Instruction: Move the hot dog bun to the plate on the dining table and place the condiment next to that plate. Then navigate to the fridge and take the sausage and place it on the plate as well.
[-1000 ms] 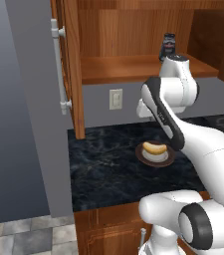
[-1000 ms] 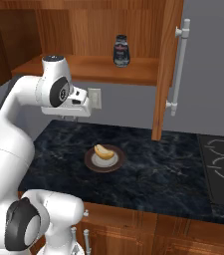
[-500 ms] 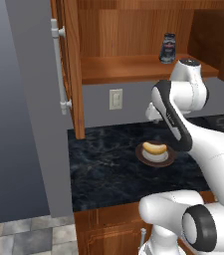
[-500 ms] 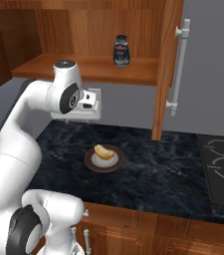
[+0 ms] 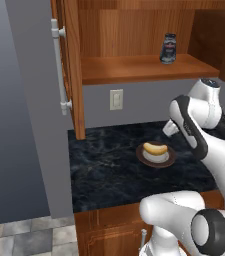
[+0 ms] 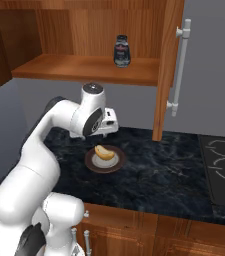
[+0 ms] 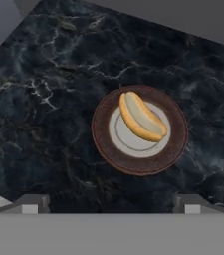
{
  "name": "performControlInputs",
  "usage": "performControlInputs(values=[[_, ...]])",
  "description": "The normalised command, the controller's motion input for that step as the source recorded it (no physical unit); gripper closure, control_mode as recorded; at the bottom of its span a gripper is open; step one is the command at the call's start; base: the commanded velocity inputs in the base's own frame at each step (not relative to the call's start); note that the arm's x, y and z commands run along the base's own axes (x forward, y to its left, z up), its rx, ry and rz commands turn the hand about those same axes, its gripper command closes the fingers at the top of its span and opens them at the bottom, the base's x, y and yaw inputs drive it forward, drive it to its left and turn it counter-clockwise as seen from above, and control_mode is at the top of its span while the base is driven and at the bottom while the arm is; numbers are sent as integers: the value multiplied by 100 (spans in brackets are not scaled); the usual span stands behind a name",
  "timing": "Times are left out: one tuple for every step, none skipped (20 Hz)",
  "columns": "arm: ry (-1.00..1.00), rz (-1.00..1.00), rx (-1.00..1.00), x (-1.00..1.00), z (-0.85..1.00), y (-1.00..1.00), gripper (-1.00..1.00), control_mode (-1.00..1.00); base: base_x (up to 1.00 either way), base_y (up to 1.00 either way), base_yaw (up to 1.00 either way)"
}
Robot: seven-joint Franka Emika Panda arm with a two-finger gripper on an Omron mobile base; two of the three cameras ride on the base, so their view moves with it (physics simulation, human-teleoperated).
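Hot dog bun: oblong, golden-tan, on small round brown dish
Counter: black marbled stone
Condiment: glassy jar, dark cap, wooden shelf
End effector: fingers apart, empty, above bun

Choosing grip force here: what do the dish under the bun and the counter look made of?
The small dark brown dish looks like glazed ceramic, with a matte brown rim and pale centre. The counter looks like polished black stone with white marbled veins.
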Motion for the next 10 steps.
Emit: performControlInputs(values=[[0,17,0,27,-56,-21,-100,-100,0,0,0],[0,14,0,34,-56,-16,-100,-100,0,0,0],[0,13,0,39,-55,-16,-100,-100,0,0,0],[0,13,0,41,-54,-13,-100,-100,0,0,0],[0,11,0,45,-54,-7,-100,-100,0,0,0],[1,11,0,52,-55,0,-100,-100,0,0,0],[4,9,0,54,-56,0,-100,-100,0,0,0],[6,8,0,58,-56,0,-100,-100,0,0,0],[9,6,0,63,-54,0,-100,-100,0,0,0],[10,6,0,64,-53,0,-100,-100,0,0,0]])
